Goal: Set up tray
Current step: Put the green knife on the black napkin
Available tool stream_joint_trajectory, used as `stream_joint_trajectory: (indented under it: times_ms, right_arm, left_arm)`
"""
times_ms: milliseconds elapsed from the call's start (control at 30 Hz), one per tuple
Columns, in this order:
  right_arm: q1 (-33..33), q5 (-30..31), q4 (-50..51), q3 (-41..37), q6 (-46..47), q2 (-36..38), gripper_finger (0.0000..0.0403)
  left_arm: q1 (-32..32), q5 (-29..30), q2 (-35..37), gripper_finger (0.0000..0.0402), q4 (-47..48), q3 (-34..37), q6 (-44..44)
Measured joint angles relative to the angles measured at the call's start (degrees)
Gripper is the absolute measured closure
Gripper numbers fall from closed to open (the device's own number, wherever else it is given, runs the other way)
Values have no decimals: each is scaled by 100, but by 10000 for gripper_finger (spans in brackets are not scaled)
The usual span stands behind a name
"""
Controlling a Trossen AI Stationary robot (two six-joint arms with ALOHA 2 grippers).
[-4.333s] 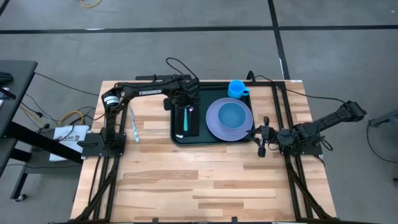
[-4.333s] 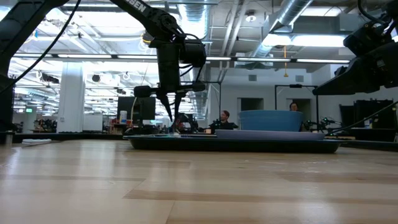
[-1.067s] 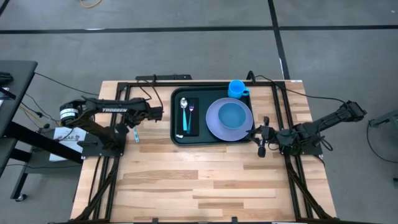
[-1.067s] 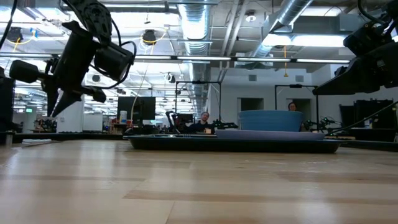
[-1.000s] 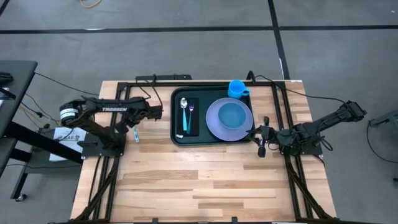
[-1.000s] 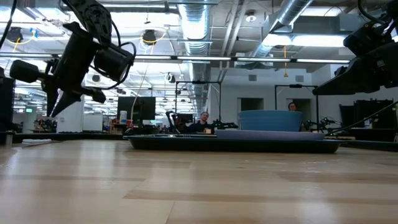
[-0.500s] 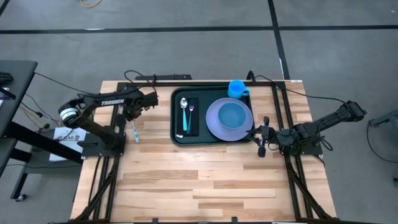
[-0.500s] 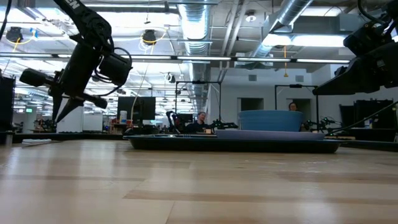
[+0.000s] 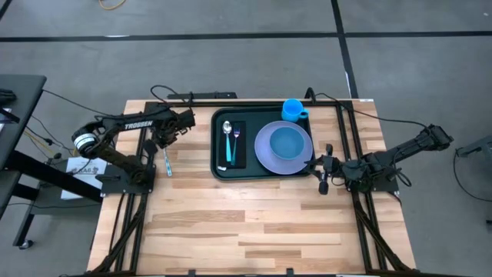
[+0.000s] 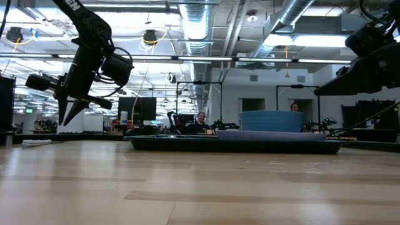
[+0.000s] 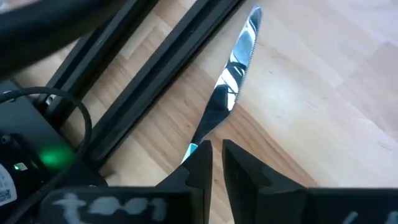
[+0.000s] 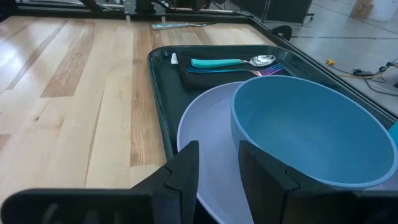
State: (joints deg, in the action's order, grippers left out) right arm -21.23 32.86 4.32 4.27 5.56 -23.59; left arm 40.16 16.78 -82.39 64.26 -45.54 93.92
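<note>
One dark green tray [image 9: 262, 174] with rounded corners and a raised rim sits at the far middle of the plank table [image 9: 246, 223].
We see a lavender plate [image 9: 267, 158] holding a smooth blue bowl [image 9: 287, 141], and a spoon [image 9: 227, 142] on a flat black rectangle [image 9: 240, 149]. Our left gripper [image 11: 214, 163] hovers over a shiny serrated knife [image 11: 231, 93] with fingers nearly together, holding nothing; the right gripper [image 12: 215, 165], slightly parted and empty, waits beside the tray.
</note>
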Motion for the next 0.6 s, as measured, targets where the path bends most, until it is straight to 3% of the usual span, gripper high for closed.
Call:
stream_joint_trajectory:
  times_ms: [167, 433, 600]
  right_arm:
    - [0, 0, 0, 0, 0, 1, 296]
    - [0, -2, 0, 0, 0, -1, 296]
    - [2, 0, 0, 0, 0, 0, 296]
  left_arm:
    - [0, -7, 0, 339, -95, 87, -15]
    - [143, -660, -7, 264, -882, 795, -14]
    - [331, -596, -7, 236, -935, 822, -182]
